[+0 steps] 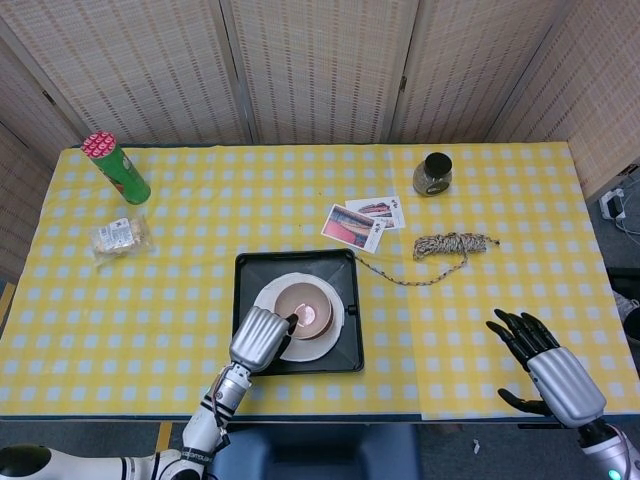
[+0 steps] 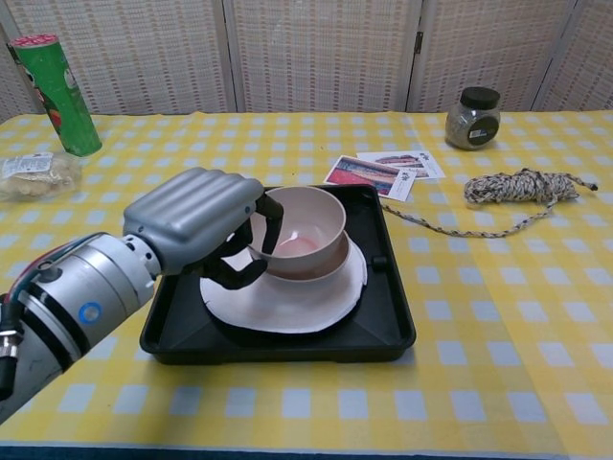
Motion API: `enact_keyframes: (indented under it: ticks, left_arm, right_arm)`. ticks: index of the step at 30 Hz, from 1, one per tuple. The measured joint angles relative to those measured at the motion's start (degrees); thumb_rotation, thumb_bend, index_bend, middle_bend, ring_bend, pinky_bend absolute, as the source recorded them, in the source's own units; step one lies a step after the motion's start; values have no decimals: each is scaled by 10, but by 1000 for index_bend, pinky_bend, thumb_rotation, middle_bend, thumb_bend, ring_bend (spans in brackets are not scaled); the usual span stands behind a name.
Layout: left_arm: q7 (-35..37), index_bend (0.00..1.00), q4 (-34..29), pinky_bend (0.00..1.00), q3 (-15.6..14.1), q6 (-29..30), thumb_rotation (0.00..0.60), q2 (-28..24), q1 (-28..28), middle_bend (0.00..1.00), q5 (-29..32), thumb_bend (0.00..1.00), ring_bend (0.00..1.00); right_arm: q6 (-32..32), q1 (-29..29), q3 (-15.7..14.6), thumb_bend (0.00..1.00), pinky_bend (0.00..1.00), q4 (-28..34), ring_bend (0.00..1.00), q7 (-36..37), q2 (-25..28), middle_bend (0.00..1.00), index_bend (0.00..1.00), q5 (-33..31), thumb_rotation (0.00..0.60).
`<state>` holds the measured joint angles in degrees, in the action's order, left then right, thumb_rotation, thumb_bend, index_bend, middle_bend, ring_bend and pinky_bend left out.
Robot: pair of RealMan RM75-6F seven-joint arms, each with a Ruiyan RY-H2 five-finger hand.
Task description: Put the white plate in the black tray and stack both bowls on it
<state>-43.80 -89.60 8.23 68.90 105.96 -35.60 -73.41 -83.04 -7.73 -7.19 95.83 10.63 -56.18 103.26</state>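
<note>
So, nearest the cameras, two hands can be seen. The left hand is wrapped around the rim of the upper bowl, fingers curled over its near-left edge, and that bowl is held just above the lower bowl, of which only a band of rim is seen in the chest view. The right hand is kept well off to the right over the table edge, fingers spread, nothing in it.

Two bowls then, the lower one set on one white plate, and the plate is laid flat inside one black tray near the front middle of the table.

Further back, two printed cards are overlapped just beyond the tray's far right corner, and one coil of speckled rope is trailed toward them. One dark-lidded jar is stood behind the rope. Far left, one clear snack packet is laid down, with one green can with a red lid upright behind it.

Everything is set on a yellow-and-white checked tablecloth, and the table is backed by woven folding screens.
</note>
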Motion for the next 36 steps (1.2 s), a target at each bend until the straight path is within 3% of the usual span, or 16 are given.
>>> enact_keyframes:
  ticks: [12, 27, 36]
  left_arm:
    - [-13, 614, 28, 1000, 2, -2, 600, 17, -7, 1000, 13, 483, 1000]
    - [-19, 543, 18, 1000, -5, 3, 600, 18, -5, 1000, 20, 489, 1000]
    - [-12, 346, -3, 1000, -13, 29, 600, 4, 5, 1000, -4, 464, 1000]
  right_arm:
    - [-10, 3, 1, 250, 0, -1, 0, 7, 3, 0, 0, 1, 600]
    - [-14, 6, 0, 250, 0, 1, 0, 6, 5, 0, 0, 5, 600]
    - [-20, 7, -2, 250, 0, -3, 0, 6, 3, 0, 0, 12, 600]
